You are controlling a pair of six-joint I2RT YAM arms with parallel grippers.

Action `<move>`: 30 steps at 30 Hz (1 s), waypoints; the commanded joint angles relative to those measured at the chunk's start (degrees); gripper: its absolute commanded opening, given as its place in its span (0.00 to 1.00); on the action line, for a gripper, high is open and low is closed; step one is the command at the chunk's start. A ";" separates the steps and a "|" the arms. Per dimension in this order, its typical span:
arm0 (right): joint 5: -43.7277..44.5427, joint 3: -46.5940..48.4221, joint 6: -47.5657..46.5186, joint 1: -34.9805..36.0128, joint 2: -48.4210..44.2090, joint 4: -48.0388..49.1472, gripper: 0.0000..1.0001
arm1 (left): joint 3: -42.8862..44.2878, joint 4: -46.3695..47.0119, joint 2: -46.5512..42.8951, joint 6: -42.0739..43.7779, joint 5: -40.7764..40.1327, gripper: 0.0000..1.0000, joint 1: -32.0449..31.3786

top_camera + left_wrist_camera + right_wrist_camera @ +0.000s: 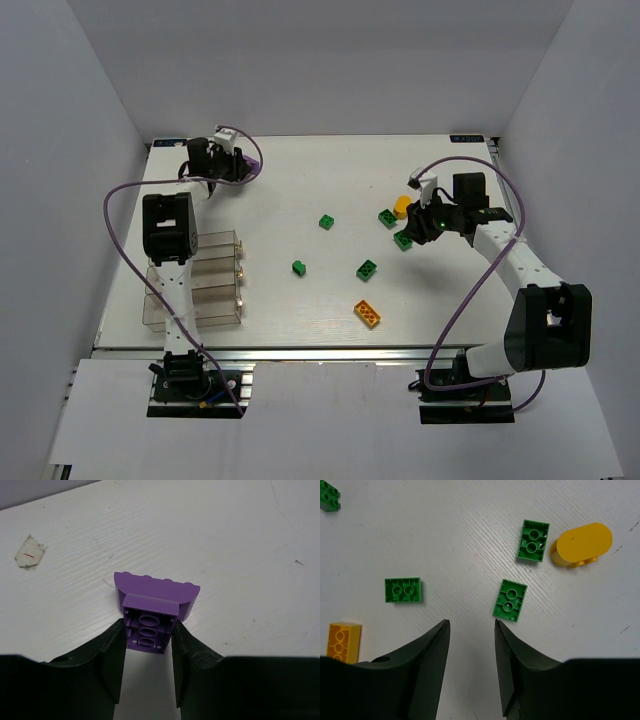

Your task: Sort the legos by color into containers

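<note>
In the left wrist view my left gripper (pixel 148 627) is shut on a purple brick (pixel 155 592), its hollow underside facing the camera, close over the white table. In the top view this gripper (pixel 240 168) is at the far left corner. My right gripper (pixel 471 622) is open and empty over the table, with a green brick (pixel 510 600) just ahead of its right fingertip. Other green bricks (pixel 534 541) (pixel 403 590) (pixel 329 497) lie around, plus a yellow block (pixel 582 544) and an orange brick (pixel 341 642). The clear containers (pixel 195 280) stand at the near left.
In the top view green bricks lie mid-table (pixel 326 221) (pixel 298 267) (pixel 367 269), and the flat orange brick (pixel 367 313) lies nearer the front. White walls enclose the table. A scrap of tape (pixel 29 557) is stuck to the table near the left gripper.
</note>
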 commanded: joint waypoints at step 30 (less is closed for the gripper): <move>-36.79 21.86 66.40 7.34 19.64 11.02 0.84 | -55.91 8.74 -62.91 -16.77 16.06 0.00 -21.55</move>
